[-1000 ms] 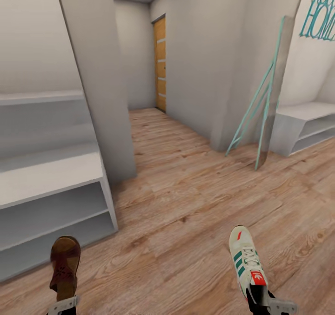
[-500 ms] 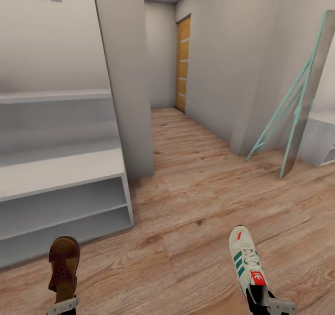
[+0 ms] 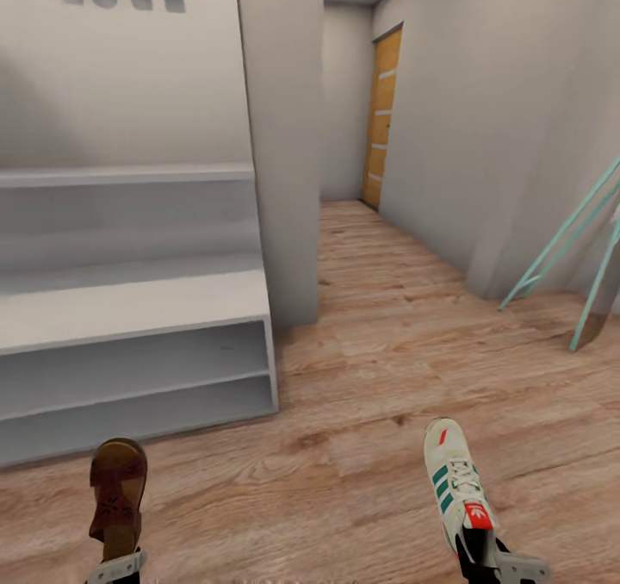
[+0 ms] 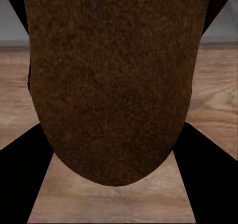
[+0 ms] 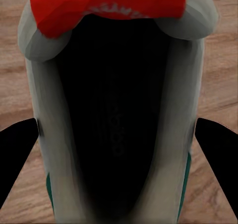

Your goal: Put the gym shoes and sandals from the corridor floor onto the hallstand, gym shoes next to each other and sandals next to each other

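Brown leather, the slip-on sandal (image 3: 118, 493) with its tan footbed juts forward from the left gripper (image 3: 114, 564), which pinches it at the heel end so the toe points ahead, toward the light grey hallstand (image 3: 129, 308). The left wrist view confirms the hold: the sandal's dark sole (image 4: 111, 80) sits between the gripper's two black fingers (image 4: 22, 184). On the other side, the right gripper (image 3: 482, 558) clamps the heel of a white low-top gym shoe (image 3: 456, 485) with green side stripes and a red-orange tongue patch, toe likewise forward; its wrist view looks straight into the shoe's dark opening (image 5: 116, 120). Both shoes hang above the light brown wood-plank corridor floor (image 3: 387, 377), carried clear of it, probably so they can be brought to the rack in one trip. The hallstand stands ahead and to the left of the left gripper, well apart from it, its low bench top and two open shelves bare. My reading is that the robot is in transit, and closing on the rack comes before either shoe can be set down. A yellow-orange door (image 3: 381, 119) stands in the corridor's right-hand wall, near the far end.
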